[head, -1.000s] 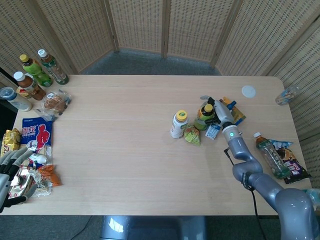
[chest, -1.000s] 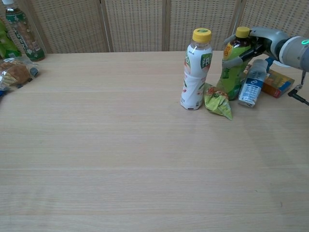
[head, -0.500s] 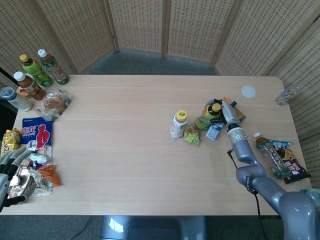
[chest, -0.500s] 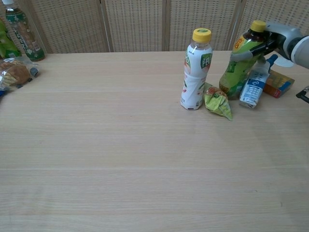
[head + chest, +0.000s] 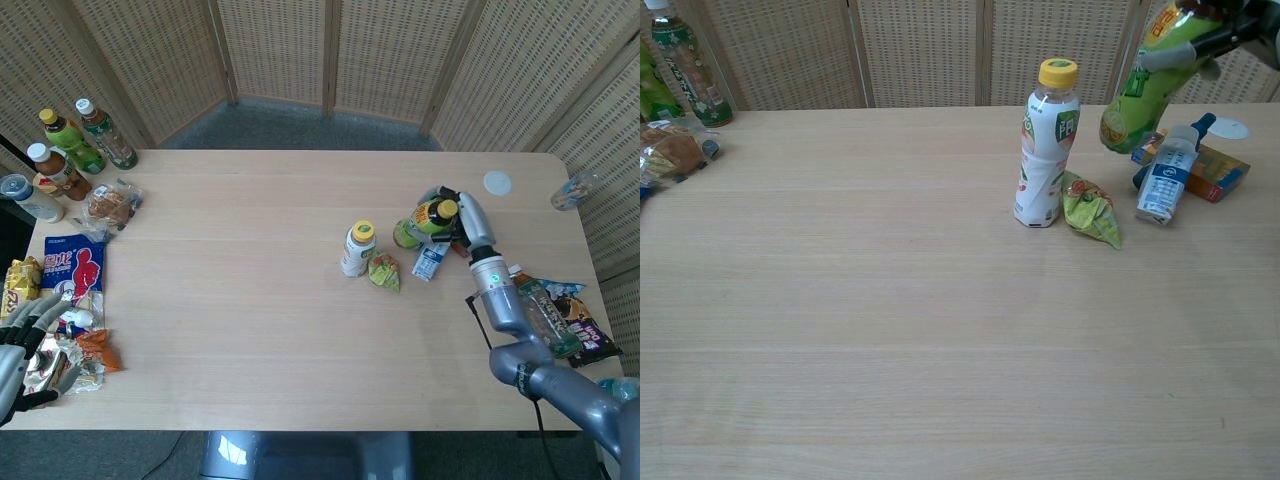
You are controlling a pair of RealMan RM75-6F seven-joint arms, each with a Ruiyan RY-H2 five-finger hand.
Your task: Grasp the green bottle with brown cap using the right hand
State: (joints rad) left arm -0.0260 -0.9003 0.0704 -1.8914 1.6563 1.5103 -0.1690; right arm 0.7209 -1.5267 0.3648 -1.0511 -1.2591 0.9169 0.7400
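Bottle (image 5: 1148,85) tilted, clear of table (image 5: 890,330), gripped by right hand (image 5: 462,222); label unreadable. Left hand (image 5: 20,345) spread, empty.

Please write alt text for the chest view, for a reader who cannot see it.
The right hand holds the green bottle tilted above the table, at the upper right. Below stand a white bottle with yellow cap, a green snack packet and a small blue-labelled bottle.

Green bottle (image 5: 1147,85), tilted, off the table, in right-hand fingers (image 5: 1175,55).
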